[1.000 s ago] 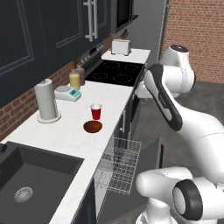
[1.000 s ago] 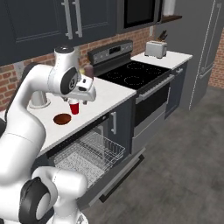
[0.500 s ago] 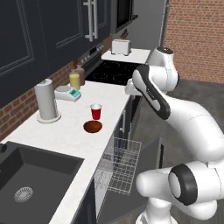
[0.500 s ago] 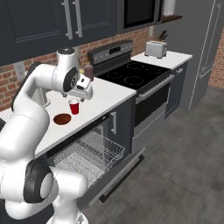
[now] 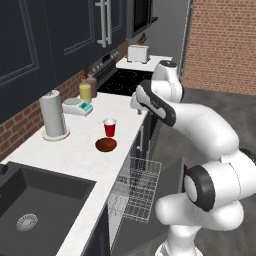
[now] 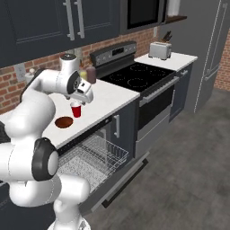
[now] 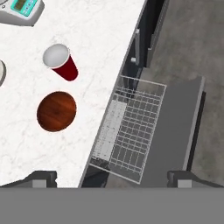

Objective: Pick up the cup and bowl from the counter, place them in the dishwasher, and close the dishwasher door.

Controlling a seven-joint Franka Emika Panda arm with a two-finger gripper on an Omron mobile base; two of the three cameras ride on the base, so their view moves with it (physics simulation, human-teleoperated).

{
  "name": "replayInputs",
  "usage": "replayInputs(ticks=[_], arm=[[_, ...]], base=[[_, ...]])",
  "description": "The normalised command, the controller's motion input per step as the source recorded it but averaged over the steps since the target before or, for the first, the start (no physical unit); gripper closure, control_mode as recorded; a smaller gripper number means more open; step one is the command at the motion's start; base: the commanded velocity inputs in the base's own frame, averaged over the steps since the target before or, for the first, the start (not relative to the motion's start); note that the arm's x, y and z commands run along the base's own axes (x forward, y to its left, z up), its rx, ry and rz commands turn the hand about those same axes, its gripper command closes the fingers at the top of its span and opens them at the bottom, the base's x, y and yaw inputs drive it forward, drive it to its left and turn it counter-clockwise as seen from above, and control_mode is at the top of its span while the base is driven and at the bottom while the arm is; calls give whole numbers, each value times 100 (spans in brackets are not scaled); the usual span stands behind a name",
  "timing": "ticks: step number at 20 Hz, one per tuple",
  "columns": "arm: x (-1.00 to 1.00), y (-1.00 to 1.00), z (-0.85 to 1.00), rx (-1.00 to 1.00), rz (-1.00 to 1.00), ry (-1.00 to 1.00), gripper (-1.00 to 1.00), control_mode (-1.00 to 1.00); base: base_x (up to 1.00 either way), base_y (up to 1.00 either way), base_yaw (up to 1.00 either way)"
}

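Since a second ago the arm has swung in from over the floor toward the counter, and the gripper now hangs above the counter's front edge, close by the cup and above it, touching nothing. Its jaws are spread wide and hold nothing; in the hand view the two dark fingertips stand far apart at the bottom corners. The cup and the bowl have not moved. The cup stands upright on the counter, back from the front edge, its white inside showing from above. The bowl sits just beside it, on the side toward the sink and a little nearer the front edge, the two apart. Farther back, toward the brick wall, lie a small scale and a paper towel roll, with a yellow-filled jar near the end of the counter beside the stove. The dishwasher sits open under the counter's front edge below the cup and bowl: the dishwasher door lies folded down flat, and the grey wire rack is pulled out over it, with a pale flat panel lying in the half nearer the counter.
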Motion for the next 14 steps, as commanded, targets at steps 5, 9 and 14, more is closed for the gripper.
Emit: replayInputs(ticks=[5, 9, 14], arm=[[33, 0, -38, 8, -8, 0, -100, -100], [19, 3, -31, 9, -5, -1, -100, -100], [14, 11, -18, 7, -2, -6, -100, -100]], base=[[0, 0, 0], [0, 0, 0], [0, 0, 0]])
